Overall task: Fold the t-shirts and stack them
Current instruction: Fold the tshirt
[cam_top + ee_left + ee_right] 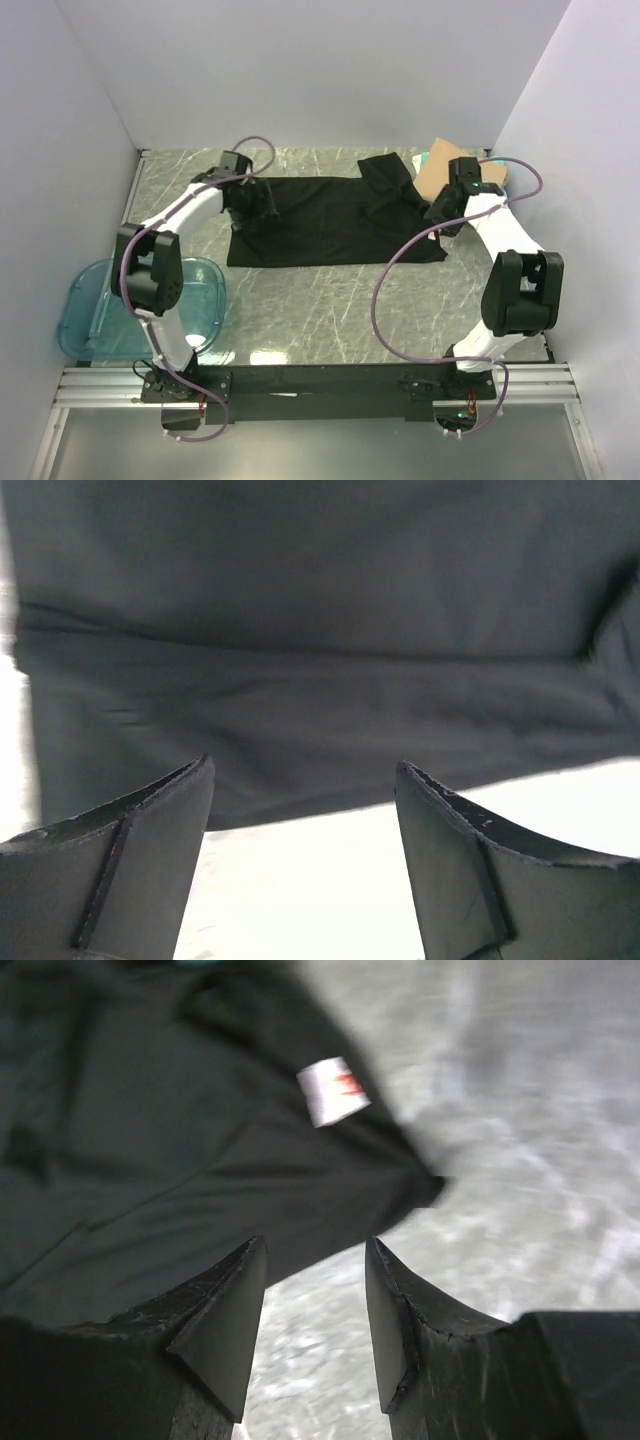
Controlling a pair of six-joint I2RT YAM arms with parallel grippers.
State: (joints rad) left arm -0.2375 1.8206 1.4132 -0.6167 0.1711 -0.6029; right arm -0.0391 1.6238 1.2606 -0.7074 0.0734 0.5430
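Observation:
A black t-shirt (330, 222) lies spread across the back half of the table, folded lengthwise, with a sleeve bunched at its far right. My left gripper (262, 215) hovers at the shirt's left end, open, with the cloth edge (320, 680) just beyond its fingertips and nothing between them. My right gripper (438, 222) is at the shirt's right end, open too, and the black cloth with a white tag (333, 1090) lies ahead of its fingertips. A tan piece of cardboard (440, 165) peeks out behind the right arm at the back right.
A translucent blue plastic tub (90, 320) stands at the table's left front edge under the left arm. White walls close in the left, back and right sides. Purple cables loop from both arms over the marble tabletop (320, 310).

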